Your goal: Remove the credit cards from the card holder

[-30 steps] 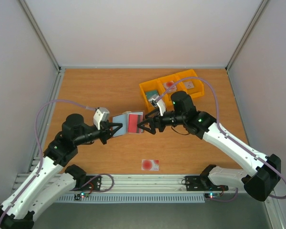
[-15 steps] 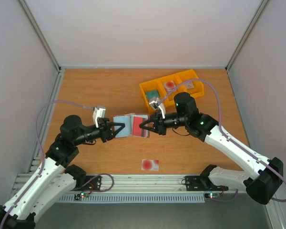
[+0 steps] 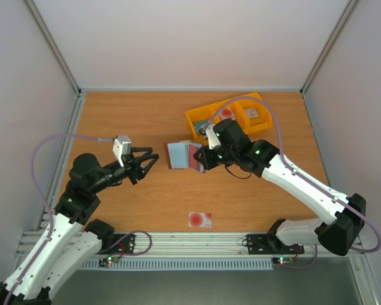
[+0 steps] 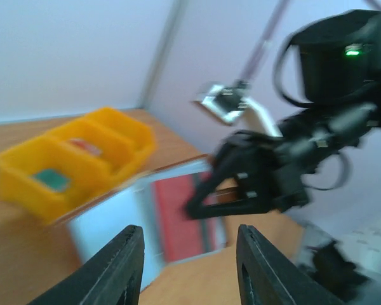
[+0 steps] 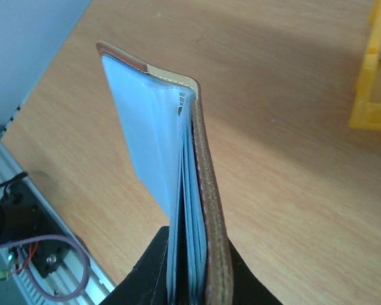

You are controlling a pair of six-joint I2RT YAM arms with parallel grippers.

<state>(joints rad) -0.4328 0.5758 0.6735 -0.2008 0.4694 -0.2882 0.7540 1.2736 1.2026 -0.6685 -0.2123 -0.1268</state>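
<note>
Top view
surface (image 3: 127,121): flat orange-brown board with a wood grain.
card holder (image 3: 178,154): near centre, an opened bifold with a smooth grey-blue lining on show.
red card (image 3: 195,157): a thin red rectangle in the holder's 3 o'clock half.
right gripper (image 3: 204,157): jaws closed on the card holder's 3 o'clock edge.
left gripper (image 3: 153,159): at 9 o'clock of the holder and apart from it; jaws parted, holding nothing.
loose card (image 3: 199,219): flat on the surface at 6 o'clock of the holder; pale, with a red round spot.
bin (image 3: 197,121): yellow plastic with three compartments, at 1 o'clock of the holder; the right arm covers part of it.

Left wrist view (blurred)
left gripper (image 4: 189,244): black fingers spread, nothing between them.
card holder (image 4: 114,222): pale blue and red panels ahead, pinched by the right gripper (image 4: 197,206).
bin (image 4: 25,184): at 9 o'clock.

Right wrist view
card holder (image 5: 211,190): seen edge-on; stitched brown leather outside, glossy pale blue sleeves inside.
right gripper (image 5: 193,279): jaws clamp the holder at 6 o'clock.
bin (image 5: 368,95): only a yellow corner shows, at 2 o'clock.
</note>
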